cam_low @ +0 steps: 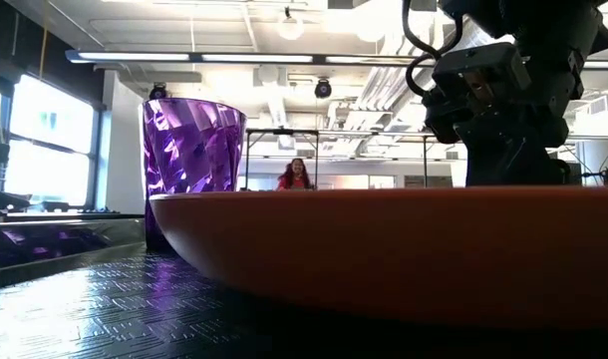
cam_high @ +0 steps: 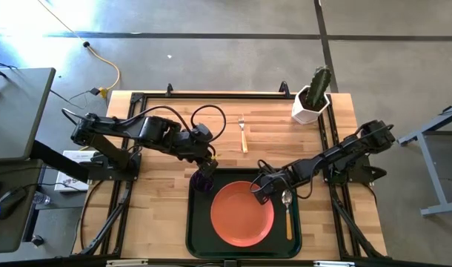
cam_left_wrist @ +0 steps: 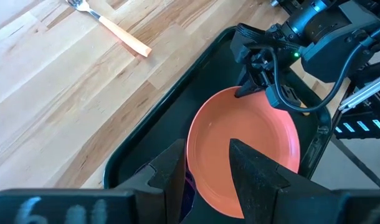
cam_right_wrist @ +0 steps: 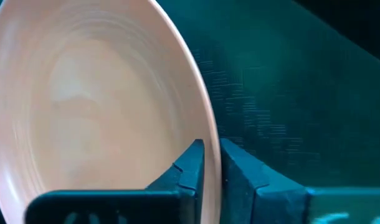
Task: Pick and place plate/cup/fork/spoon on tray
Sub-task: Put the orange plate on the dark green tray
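Note:
The orange plate is on the dark green tray. My right gripper is shut on the plate's far right rim. The purple cup stands upright in the tray's far left corner, partly hidden behind the plate in the low view. My left gripper is part open high above the cup, whose purple edge shows between the fingers. The spoon lies in the tray to the right of the plate. The fork lies on the bare table beyond the tray. My right gripper pinches the plate's rim at its far right side, one finger over the inside of the plate and one outside. The fingers slant down from the table's far right. The plate lies level and low over the tray; I cannot tell whether it is lifted.
A white angular pot with a cactus stands at the table's far right corner. Bare wood lies left of the tray and around the fork. A person shows far off in the room behind.

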You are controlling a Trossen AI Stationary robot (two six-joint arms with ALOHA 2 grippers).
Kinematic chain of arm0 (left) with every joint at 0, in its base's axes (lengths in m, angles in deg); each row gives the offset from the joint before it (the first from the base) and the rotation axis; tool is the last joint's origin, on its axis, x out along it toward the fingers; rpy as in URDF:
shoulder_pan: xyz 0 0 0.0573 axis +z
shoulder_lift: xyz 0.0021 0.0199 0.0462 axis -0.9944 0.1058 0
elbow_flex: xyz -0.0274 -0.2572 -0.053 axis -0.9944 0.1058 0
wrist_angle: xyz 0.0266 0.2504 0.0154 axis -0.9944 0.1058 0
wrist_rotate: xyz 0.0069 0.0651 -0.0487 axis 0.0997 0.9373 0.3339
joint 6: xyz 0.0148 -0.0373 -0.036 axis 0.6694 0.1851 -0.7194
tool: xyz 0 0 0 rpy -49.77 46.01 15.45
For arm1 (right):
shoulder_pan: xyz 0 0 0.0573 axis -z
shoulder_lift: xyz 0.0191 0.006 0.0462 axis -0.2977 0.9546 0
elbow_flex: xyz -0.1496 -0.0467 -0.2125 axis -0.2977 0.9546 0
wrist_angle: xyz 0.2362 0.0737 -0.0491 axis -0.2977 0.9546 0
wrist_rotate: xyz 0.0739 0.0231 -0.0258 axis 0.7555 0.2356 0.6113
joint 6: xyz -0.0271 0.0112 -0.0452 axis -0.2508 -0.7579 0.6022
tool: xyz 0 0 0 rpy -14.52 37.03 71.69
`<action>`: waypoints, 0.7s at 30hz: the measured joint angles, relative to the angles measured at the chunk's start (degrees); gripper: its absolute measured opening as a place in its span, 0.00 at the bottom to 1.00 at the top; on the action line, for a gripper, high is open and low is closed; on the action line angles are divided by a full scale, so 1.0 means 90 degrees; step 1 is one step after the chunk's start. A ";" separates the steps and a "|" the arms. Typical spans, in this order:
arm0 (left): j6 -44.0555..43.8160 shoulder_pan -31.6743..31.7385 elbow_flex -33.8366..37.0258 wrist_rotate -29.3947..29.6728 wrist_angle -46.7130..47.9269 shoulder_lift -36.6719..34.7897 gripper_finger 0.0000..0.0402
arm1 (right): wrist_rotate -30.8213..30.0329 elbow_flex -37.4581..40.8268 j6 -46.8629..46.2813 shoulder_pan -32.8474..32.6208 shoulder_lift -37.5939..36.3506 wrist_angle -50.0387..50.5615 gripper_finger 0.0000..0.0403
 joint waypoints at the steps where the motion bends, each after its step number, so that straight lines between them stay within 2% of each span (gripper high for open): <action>1: 0.0001 -0.0001 0.0000 -0.0001 0.0000 0.0000 0.29 | -0.0001 0.0000 0.0000 0.0000 0.0000 0.0000 0.11; 6: 0.0001 -0.0002 -0.0002 -0.0001 0.0000 0.0000 0.29 | -0.0009 -0.0001 -0.0058 0.0000 0.0000 0.0003 0.16; 16: 0.0339 0.0056 -0.0002 -0.0001 0.0002 0.0000 0.29 | 0.0008 0.0000 -0.0216 0.0067 -0.0246 0.0103 0.17; 21: 0.0702 0.0175 -0.0002 -0.0015 0.0010 0.0000 0.29 | 0.0100 -0.0003 -0.0448 0.0175 -0.0390 0.0489 0.17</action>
